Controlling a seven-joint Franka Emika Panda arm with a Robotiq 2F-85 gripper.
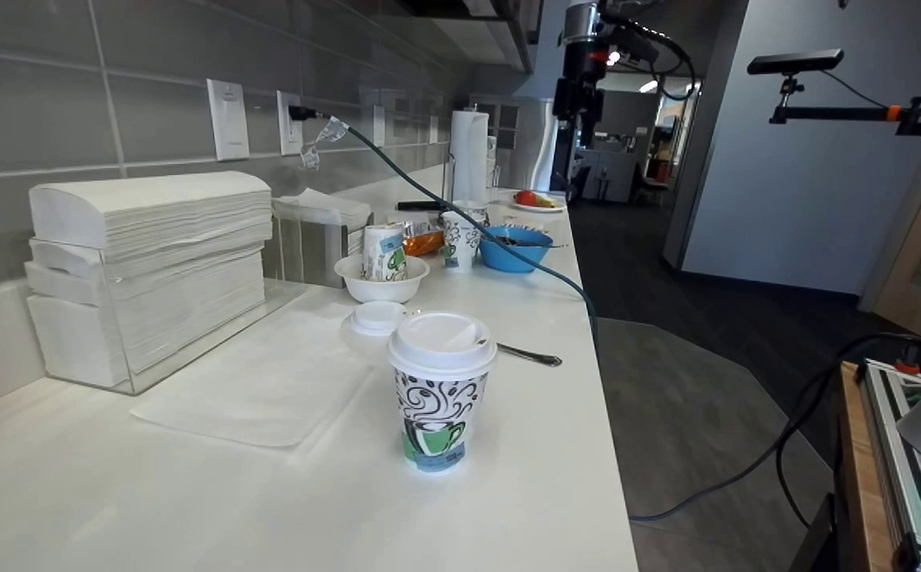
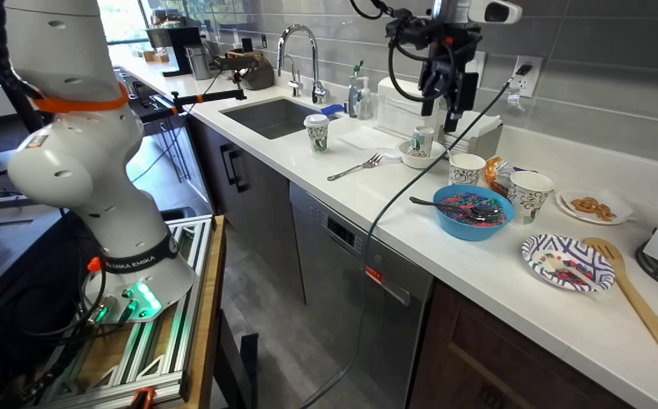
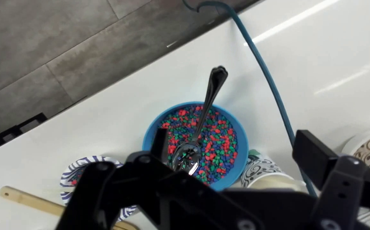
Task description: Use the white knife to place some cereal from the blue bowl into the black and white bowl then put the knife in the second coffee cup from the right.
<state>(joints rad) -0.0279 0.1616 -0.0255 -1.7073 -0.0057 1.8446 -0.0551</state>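
Observation:
My gripper (image 2: 448, 108) hangs well above the counter; it also shows in an exterior view (image 1: 578, 111). In the wrist view its fingers (image 3: 236, 150) are wide apart with nothing between them. The blue bowl (image 3: 243, 140) holds red, green and blue cereal and a metal spoon (image 3: 188, 156). The black and white bowl (image 2: 539, 247) holds a little cereal; my gripper partly covers it in the wrist view. A pale strip that looks like the white knife (image 2: 575, 266) lies across it. The second coffee cup from the right (image 2: 465, 170) stands beside the blue bowl.
A cable (image 2: 414, 184) crosses the counter beside the blue bowl. Another cup (image 2: 530, 196), a wooden spatula (image 2: 638, 307), a pretzel plate (image 2: 567, 201), a fork (image 2: 357, 167), a lidded cup (image 2: 316, 133) and a white bowl (image 2: 419, 162) with a cup stand around.

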